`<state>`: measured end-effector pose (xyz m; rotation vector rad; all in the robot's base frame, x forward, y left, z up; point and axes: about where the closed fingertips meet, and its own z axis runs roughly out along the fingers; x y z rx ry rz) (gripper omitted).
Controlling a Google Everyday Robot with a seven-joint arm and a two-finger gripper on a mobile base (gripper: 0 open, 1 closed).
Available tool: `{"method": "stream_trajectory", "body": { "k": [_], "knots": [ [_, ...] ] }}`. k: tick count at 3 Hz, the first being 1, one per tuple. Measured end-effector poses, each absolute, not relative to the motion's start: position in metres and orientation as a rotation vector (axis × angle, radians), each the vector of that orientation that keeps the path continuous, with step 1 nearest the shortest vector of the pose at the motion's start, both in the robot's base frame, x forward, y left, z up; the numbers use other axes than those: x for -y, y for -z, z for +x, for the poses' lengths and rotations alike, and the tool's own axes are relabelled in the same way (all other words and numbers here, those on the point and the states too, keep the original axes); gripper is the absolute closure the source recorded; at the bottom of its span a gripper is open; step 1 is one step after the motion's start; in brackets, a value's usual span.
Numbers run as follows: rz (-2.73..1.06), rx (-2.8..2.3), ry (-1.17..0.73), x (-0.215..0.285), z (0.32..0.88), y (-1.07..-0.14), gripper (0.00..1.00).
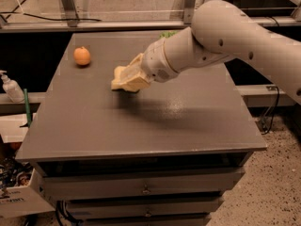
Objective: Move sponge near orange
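Note:
The orange is a small round fruit at the far left of the grey table top. The sponge is a pale yellow foam block held off the table, right of the orange and a bit nearer to me. My gripper comes in from the right on a big white arm and is shut on the sponge. The pale fingers blend with the foam, so part of the sponge is hidden by them.
A green crinkled snack bag peeks out behind the arm at the table's back edge. A white spray bottle stands on a lower shelf at the left. Drawers run below the table front.

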<state>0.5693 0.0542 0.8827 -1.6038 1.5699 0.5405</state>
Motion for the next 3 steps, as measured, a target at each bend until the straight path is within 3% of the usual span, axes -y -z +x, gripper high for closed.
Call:
{"method": "stream_trajectory", "body": {
  "k": [1,3],
  "knots": [
    [-1.564,-1.511,-0.540,-0.067,0.600,-0.903,1.00],
    [-1.595,-1.456,-0.549,-0.083,0.610,-0.901,1.00]
  ]
}}
